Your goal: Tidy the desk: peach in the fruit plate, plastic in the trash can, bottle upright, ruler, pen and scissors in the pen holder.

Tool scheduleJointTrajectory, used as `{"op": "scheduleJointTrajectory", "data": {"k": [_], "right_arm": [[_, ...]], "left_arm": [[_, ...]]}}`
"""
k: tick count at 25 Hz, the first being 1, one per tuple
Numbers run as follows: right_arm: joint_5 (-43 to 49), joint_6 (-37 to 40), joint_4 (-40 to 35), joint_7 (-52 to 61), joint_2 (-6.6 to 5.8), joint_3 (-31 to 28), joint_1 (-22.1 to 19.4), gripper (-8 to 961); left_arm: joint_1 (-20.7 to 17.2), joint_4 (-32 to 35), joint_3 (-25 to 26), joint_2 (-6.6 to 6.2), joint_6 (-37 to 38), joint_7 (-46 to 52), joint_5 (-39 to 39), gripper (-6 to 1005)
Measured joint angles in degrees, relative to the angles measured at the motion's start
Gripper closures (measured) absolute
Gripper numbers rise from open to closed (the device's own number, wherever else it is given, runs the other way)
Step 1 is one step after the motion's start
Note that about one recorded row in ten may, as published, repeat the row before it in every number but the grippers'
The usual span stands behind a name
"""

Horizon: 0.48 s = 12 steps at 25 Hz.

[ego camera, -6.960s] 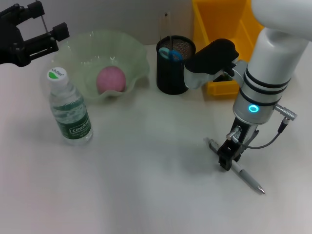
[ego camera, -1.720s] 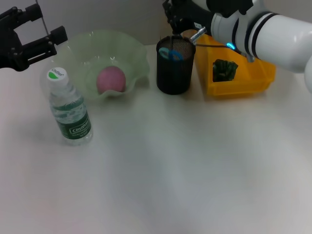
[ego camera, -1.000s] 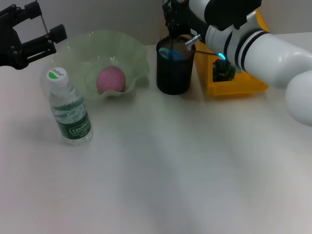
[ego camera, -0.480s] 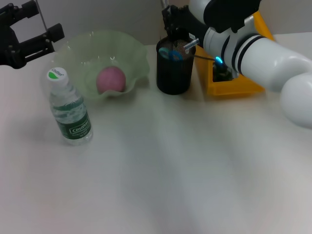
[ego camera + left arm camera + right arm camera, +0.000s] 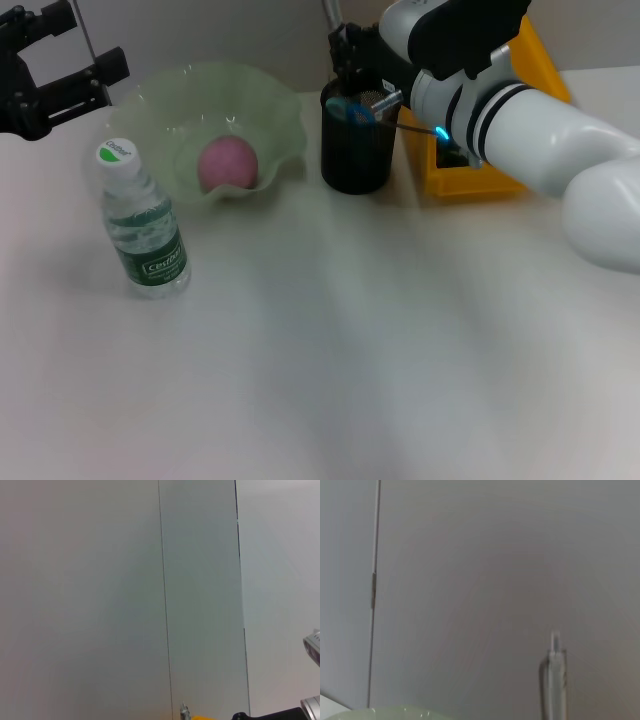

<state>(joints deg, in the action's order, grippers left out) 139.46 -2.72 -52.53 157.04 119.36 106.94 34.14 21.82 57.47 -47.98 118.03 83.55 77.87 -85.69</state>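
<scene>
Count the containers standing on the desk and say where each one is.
3. The fruit plate sits at the back left holding the peach, the pen holder stands right of it, and the trash can is rightmost, largely hidden by the right arm.

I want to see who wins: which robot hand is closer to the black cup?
The right hand is just above the pen holder. The left hand is far off, beyond the fruit plate.

Plain grey wall (image 5: pixel 100 580) with vertical seams.
</scene>
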Motion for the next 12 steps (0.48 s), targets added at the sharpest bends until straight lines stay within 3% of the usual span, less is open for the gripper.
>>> {"op": "scheduleJointTrajectory", "data": {"k": [3, 12], "right_arm": [[0.00, -0.11, 0.25, 0.01, 0.00, -0.01, 0.03, 804], [0.00, -0.27, -0.05, -0.01, -0.09, -0.04, -0.46, 565]], "left_arm": [[0.02, 0.00, 0.00, 0.00, 0.04, 0.00, 0.00, 194], [0.04, 0.00, 0.00, 0.05, 0.21, 0.00, 0.01, 194]]}}
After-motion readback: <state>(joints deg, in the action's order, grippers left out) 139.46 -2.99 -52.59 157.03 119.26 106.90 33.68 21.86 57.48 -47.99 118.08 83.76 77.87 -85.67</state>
